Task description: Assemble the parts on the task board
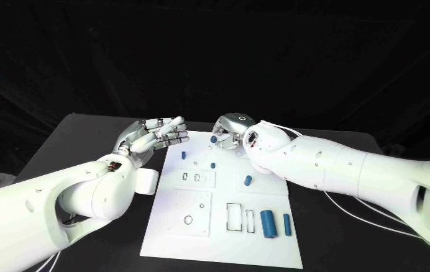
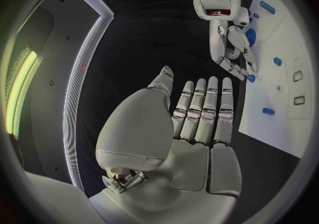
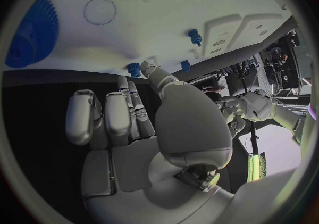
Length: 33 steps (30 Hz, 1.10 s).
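At the far edge of the task board (image 1: 224, 247) we see the fingers (image 3: 151, 69) of the right hand (image 1: 235, 130) brought down onto a small blue peg (image 3: 134, 69); the thumb tip and a fingertip are close to this peg, which stands at the board's rim, and we read it as standing free, while the remaining fingers lie curled beside it. In the left wrist view the same right hand (image 2: 234, 54) points its fingers down at a blue piece (image 2: 251, 78) on the board edge. The fingers (image 2: 202, 104) of the left hand (image 1: 154, 134) lie straight and side by side, the thumb apart, the palm open and holding nothing; this hand hovers above the black bench (image 1: 89, 135) just beside the board's far left corner. On the board we note further blue parts: a short peg (image 1: 182, 155) near the left hand, a small peg (image 1: 213, 165) toward the middle, a tilted peg (image 1: 248, 180) below the right forearm, and, at the near right, a thick cylinder (image 1: 268, 222) lying beside a thinner rod (image 1: 287, 224). Outlined recesses (image 1: 235, 216), rectangular and round, mark the board surface. In the right wrist view a toothed blue wheel (image 3: 32, 35) rests on the board well apart from the peg at the rim, and two more small blue pegs (image 3: 194, 36) stand nearby.
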Motion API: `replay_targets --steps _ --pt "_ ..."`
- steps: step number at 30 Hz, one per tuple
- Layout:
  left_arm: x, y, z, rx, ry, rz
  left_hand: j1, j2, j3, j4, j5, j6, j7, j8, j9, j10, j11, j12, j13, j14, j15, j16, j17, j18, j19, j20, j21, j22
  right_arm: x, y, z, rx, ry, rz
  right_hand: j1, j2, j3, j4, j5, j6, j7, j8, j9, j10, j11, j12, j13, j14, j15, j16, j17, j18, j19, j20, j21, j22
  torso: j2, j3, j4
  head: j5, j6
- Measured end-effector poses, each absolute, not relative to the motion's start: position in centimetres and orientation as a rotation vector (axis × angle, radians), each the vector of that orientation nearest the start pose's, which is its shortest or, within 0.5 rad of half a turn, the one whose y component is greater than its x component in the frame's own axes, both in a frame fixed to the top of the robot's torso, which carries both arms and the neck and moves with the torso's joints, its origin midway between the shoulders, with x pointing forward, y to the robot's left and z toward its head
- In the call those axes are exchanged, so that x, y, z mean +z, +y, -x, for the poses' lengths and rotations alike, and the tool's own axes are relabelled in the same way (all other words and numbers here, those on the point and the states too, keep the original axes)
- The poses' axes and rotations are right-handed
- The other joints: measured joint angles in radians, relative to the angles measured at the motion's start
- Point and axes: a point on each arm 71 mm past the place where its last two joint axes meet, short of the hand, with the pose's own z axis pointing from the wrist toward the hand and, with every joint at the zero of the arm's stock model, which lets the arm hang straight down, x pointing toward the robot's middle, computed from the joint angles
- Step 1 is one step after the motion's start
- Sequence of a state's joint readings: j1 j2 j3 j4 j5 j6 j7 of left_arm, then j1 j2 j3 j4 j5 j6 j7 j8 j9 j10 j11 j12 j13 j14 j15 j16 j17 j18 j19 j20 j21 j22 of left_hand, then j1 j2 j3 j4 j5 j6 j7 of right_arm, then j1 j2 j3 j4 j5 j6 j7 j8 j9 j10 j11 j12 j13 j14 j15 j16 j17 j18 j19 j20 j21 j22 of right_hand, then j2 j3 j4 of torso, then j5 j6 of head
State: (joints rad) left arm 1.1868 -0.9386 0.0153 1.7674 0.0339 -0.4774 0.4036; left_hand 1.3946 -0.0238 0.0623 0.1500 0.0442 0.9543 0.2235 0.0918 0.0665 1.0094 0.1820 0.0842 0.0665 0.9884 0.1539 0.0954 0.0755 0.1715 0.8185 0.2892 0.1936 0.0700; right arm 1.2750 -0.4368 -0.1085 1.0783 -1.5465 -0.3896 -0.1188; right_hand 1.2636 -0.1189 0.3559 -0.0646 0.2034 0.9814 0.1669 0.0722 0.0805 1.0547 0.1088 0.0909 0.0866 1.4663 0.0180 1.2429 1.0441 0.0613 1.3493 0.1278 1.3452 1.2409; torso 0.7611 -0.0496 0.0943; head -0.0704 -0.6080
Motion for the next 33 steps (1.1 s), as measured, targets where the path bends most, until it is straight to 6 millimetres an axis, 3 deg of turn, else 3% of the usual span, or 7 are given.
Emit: replay_targets --steps 7,11,18,21,23,27,33 --pt "-14.6 19.7 -45.0 -1.567 1.342 1.16 0.0 0.0 0.0 0.0 0.0 0.0 0.0 -0.004 0.0 -0.004 0.004 -0.004 0.0 0.0 0.0 0.0 0.0 0.0 0.0 0.0 -0.004 0.0 -16.9 -15.1 -54.3 0.551 1.522 0.232 0.006 0.007 0.0 0.017 0.023 0.032 -0.004 0.008 0.009 0.083 -0.014 0.05 0.017 0.0 0.0 0.025 0.027 0.0 0.026 -0.009 0.023 0.037 0.0 0.0006 -0.0087 -0.003 0.008" --pt "-14.7 19.8 -45.1 -1.565 1.342 1.16 0.0 0.0 0.0 0.0 0.0 0.0 0.0 -0.004 0.0 -0.004 0.004 -0.004 0.0 0.0 0.0 0.0 0.0 0.0 0.0 0.0 -0.004 0.0 -15.7 -17.8 -53.1 0.573 1.516 0.184 0.002 0.008 -0.014 0.031 0.031 0.044 -0.007 0.008 0.012 0.14 -0.025 0.081 0.031 0.0 -0.011 0.046 0.054 0.0 0.048 -0.016 0.044 0.064 0.001 0.0019 -0.0194 -0.003 0.011" --pt "-14.7 20.1 -45.2 -1.559 1.339 1.162 0.0 0.0 0.0 0.0 0.0 0.0 0.0 -0.004 0.0 -0.004 0.004 -0.004 0.0 0.0 0.0 -0.003 -0.001 0.0 0.0 0.0 -0.004 0.0 -14.4 -22.0 -52.3 0.553 1.536 0.095 -0.026 -0.037 -0.099 0.058 0.1 0.042 -0.026 0.016 0.018 0.25 -0.061 0.236 0.155 -0.001 -0.038 0.09 0.112 0.0 0.093 -0.046 0.094 0.067 0.002 0.0051 -0.0287 -0.005 0.016" --pt "-14.8 20.3 -45.3 -1.555 1.337 1.163 0.0 0.0 0.0 0.0 0.0 0.0 0.0 -0.004 0.0 -0.004 0.004 -0.004 -0.001 0.0 0.0 -0.003 -0.001 0.0 0.0 0.0 -0.004 0.0 -14.5 -22.8 -52.4 0.541 1.568 0.069 -0.018 -0.045 -0.187 0.091 0.127 0.006 -0.031 0.02 0.024 0.19 -0.061 0.438 0.347 -0.001 -0.038 0.115 0.144 0.0 0.103 -0.05 0.104 0.067 0.003 0.0062 -0.0292 -0.009 0.016" --pt "-14.8 20.4 -45.4 -1.553 1.336 1.164 0.0 0.0 0.0 0.0 0.0 0.0 0.0 -0.004 0.0 -0.004 0.004 -0.004 -0.001 0.0 0.0 -0.003 -0.001 0.0 0.0 0.0 -0.004 0.0 -14.7 -23.2 -52.6 0.535 1.591 0.052 -0.005 -0.031 -0.225 0.111 0.135 -0.015 -0.029 0.032 0.029 0.134 -0.054 0.562 0.469 -0.001 -0.038 0.126 0.16 0.0 0.107 -0.045 0.104 0.067 0.003 0.0064 -0.0292 -0.01 0.016" --pt "-14.8 20.6 -45.5 -1.549 1.334 1.165 0.0 0.0 0.0 0.0 0.0 0.0 0.0 -0.004 0.0 -0.004 0.004 -0.004 -0.001 0.0 0.0 -0.003 -0.001 0.0 0.0 0.0 -0.004 -0.001 -15.1 -23.7 -53.2 0.521 1.636 0.018 0.014 -0.013 -0.267 0.136 0.137 -0.033 -0.019 0.051 0.038 0.096 -0.05 0.75 0.662 -0.001 -0.038 0.151 0.196 -0.011 0.114 -0.039 0.112 0.067 0.004 0.0062 -0.0284 -0.012 0.012" --pt "-14.9 20.8 -45.6 -1.546 1.332 1.165 0.0 0.0 0.0 0.0 0.0 0.0 0.0 -0.004 0.0 -0.004 0.004 -0.004 -0.001 0.0 0.0 -0.007 -0.001 0.0 0.0 0.0 -0.004 -0.001 -15.6 -23.7 -53.9 0.517 1.675 -0.005 0.021 -0.005 -0.294 0.156 0.137 -0.044 -0.018 0.059 0.043 0.09 -0.048 0.84 0.758 -0.001 -0.038 0.165 0.225 -0.011 0.114 -0.039 0.116 0.067 0.004 0.0044 -0.0268 -0.01 0.007"
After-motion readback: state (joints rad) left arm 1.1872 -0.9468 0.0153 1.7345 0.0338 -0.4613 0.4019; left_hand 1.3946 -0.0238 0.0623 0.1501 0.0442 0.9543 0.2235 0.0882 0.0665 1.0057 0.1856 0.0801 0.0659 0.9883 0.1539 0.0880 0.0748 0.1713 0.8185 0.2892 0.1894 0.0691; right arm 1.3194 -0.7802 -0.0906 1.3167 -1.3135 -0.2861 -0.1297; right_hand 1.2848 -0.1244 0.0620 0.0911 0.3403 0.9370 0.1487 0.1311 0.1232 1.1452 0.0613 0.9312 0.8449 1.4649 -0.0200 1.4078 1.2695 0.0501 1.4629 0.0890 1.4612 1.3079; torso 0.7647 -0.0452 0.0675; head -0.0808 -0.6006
